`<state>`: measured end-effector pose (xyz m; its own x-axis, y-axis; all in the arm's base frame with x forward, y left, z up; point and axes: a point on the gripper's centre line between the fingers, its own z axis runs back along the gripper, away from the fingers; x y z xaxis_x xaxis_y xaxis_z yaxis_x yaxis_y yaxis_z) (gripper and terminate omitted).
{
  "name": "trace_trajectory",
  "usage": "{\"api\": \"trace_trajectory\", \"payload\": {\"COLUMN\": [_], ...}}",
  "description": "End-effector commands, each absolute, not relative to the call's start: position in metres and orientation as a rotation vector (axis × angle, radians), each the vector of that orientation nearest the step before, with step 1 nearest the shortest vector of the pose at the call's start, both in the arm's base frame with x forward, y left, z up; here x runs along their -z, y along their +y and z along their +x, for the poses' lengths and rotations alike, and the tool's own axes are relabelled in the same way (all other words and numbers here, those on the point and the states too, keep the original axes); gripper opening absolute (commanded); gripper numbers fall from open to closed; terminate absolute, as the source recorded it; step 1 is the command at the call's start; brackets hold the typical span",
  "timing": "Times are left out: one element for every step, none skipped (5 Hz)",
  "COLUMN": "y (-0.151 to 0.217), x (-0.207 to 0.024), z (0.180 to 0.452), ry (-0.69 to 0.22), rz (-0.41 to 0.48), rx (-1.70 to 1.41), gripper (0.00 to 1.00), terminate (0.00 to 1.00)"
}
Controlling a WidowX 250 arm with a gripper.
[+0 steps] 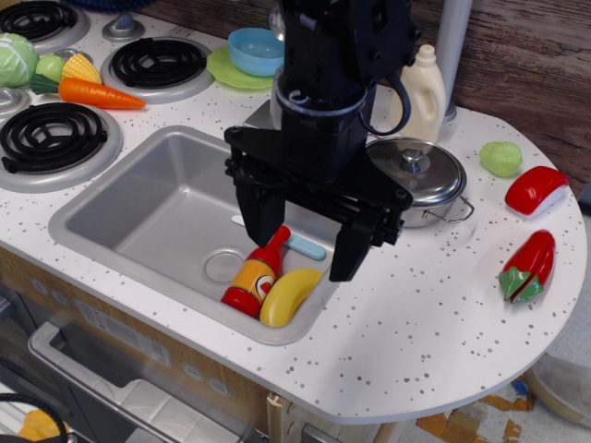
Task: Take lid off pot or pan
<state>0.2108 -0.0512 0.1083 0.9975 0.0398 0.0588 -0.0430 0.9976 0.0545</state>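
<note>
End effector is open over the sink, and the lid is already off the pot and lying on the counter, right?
Not quite. The end effector is open over the sink, but the lid is still seated on the pot, knob up, as the observation.image view shows. It has not been lifted off.

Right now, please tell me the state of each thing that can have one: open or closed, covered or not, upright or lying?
gripper: open, holding nothing, above the sink's right end
lid: on the pot, closed
pot: upright on the counter, covered
red bottle: lying in the sink, cap on
banana: lying in the sink beside the bottle
white jug: upright, capped
blue bowl: upright on a green plate
</note>
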Motion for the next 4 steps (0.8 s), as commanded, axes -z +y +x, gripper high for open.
{"api": "trace_trajectory", "payload": {"y": [-0.051,-0.051,-0.053,-0.059], "x": [-0.108,-0.119,-0.124,-0.127], "z": [0.211,0.240,0.269,0.302], "ry": [-0.058,-0.077,-0.107,-0.163], "rz": [0.056,0.060,0.059,0.057], "rx": [-0.041,-0.065,-0.069,-0.068], "gripper": [1.00,1.00,1.00,1.00], "terminate": [0.00,0.00,0.00,0.00]}}
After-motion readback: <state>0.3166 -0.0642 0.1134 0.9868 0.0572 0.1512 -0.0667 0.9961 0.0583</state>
